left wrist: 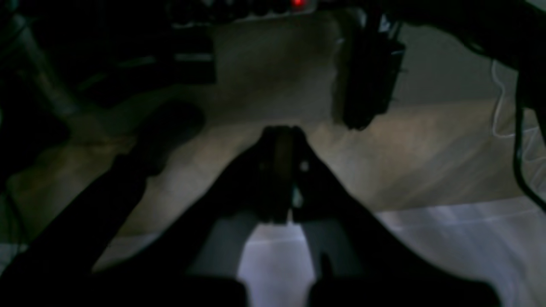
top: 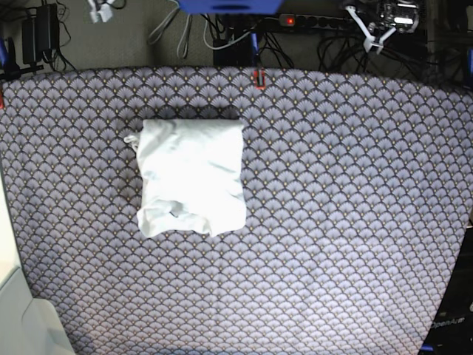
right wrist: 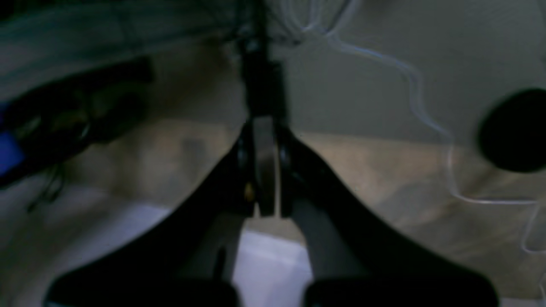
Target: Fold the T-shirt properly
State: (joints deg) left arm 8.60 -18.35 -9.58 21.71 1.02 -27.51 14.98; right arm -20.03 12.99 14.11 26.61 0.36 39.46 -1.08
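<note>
You have the T-shirt [top: 191,176] already folded into a compact rectangle at about ten o'clock on the desk [top: 347,222], with both end effectors pinched closed, empty, away from it.

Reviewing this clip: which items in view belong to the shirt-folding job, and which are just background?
Part of the job:
T-shirt, white, already a folded bundle
left gripper, shut, empty
right gripper, shut, empty

Just there:
scallop-patterned cloth beneath the shirt
power strip with a red light
cables beyond the far edge
</note>
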